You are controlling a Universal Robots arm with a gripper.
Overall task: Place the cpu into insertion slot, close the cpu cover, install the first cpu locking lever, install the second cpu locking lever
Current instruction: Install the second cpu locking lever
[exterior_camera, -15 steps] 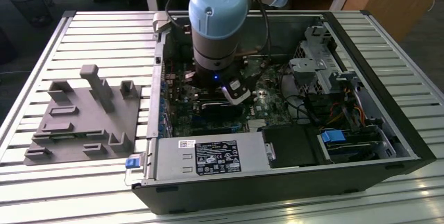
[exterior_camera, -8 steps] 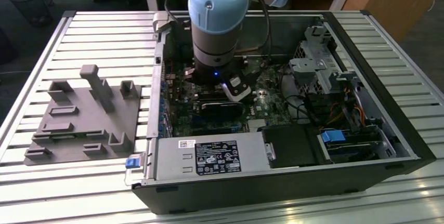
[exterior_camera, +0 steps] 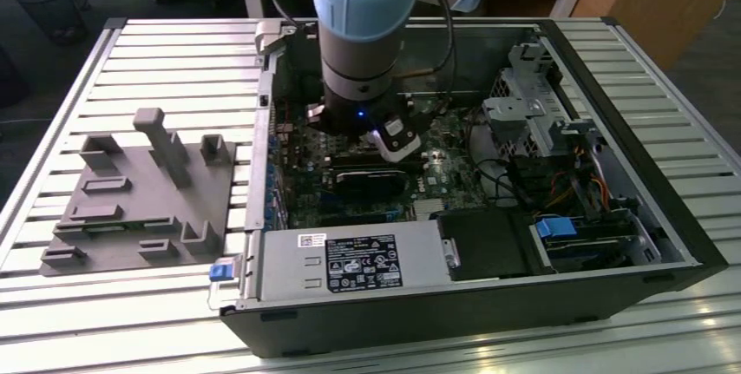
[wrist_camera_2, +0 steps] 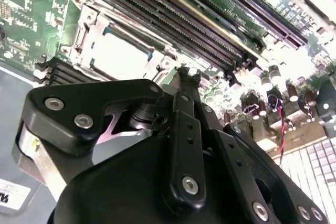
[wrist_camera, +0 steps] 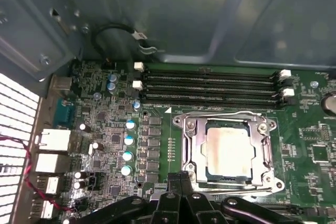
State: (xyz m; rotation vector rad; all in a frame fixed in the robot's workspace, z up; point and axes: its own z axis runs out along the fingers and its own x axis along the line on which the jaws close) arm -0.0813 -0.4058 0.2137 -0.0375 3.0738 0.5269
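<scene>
Chip [wrist_camera: 227, 149] seated in socket, cover [wrist_camera: 262, 145] shut over its edges; gripper [wrist_camera: 181, 179] fingers pressed together, empty, beside cover's edge.

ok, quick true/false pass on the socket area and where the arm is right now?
1. The cpu lies in the insertion slot. True.
2. The cpu cover is folded up away from the chip. False: in the first wrist view the metal frame lies flat around the chip.
3. The claw sits at the socket's edge, inside the computer case. True.
4. The claw holds the cpu. False: the chip rests in the socket, apart from the claw.
5. The grey fixture block sits inside the case. False: it lies on the slatted table, outside the case on the exterior view's left.
</scene>
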